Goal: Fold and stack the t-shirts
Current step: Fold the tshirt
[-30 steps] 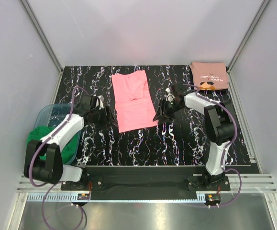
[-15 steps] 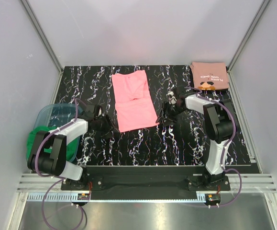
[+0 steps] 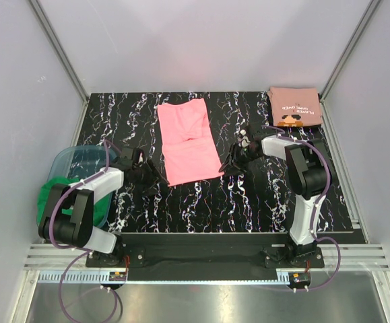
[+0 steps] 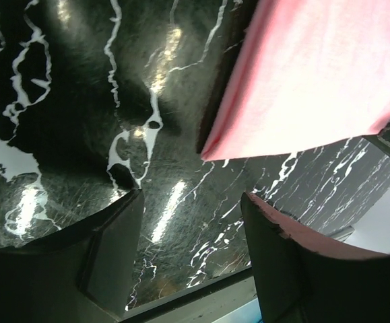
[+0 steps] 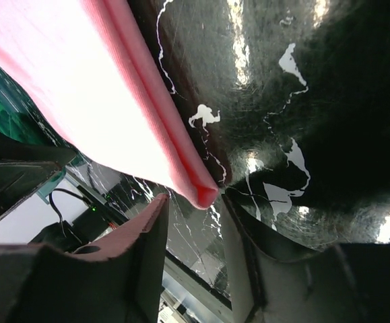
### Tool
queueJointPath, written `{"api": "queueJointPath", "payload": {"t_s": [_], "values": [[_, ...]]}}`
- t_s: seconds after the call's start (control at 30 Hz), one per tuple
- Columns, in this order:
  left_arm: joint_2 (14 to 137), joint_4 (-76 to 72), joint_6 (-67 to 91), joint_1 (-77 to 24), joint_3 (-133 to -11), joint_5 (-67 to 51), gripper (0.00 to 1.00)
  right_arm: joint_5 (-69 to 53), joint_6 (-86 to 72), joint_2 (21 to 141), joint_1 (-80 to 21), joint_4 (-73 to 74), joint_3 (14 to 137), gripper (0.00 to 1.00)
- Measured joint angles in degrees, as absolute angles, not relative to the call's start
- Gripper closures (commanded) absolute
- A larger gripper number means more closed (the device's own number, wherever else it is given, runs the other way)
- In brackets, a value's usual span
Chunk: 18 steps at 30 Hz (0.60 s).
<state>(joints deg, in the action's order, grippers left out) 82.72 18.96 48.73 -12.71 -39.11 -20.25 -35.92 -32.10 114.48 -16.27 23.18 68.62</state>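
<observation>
A bright pink t-shirt (image 3: 189, 141) lies folded into a long strip on the black marbled table (image 3: 262, 195). The salmon t-shirt (image 3: 294, 108) with white lettering lies folded at the back right corner. My left gripper (image 3: 152, 176) sits low beside the pink strip's near left corner, open. In the left wrist view the pink t-shirt (image 4: 316, 74) lies just ahead of the left gripper (image 4: 191, 198), apart from it. My right gripper (image 3: 230, 163) is open at the near right corner. In the right wrist view that corner of the pink t-shirt (image 5: 205, 194) sits at the mouth of the right gripper (image 5: 195, 205).
A clear plastic bin (image 3: 67, 160) holding green cloth (image 3: 58, 196) stands at the table's left edge, beside the left arm. Grey walls and metal frame rails close in the table on three sides.
The left gripper has come down to the pink strip's near left corner. The right gripper has shifted slightly toward the near right corner. Both shirts lie unmoved.
</observation>
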Motion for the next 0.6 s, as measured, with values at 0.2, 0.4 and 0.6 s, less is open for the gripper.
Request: {"api": "queueJointPath", "payload": {"t_s": [0.2,0.4,0.6], "values": [[82.76,19.46,49.82,-12.71,-38.72,-19.64,0.35,-37.19,-32.77,115.42,-16.21,21.71,68.49,0.64],[84.53,17.76,51.86,-12.71,-38.72,-20.67,0.36,-38.06,-33.32,116.55,-16.12,20.71,68.49,0.89],[86.26,14.9,54.89,-12.67,-38.72,-21.37,0.41,-37.63,-33.54,116.81,-16.12,20.73,68.49,1.0]]}}
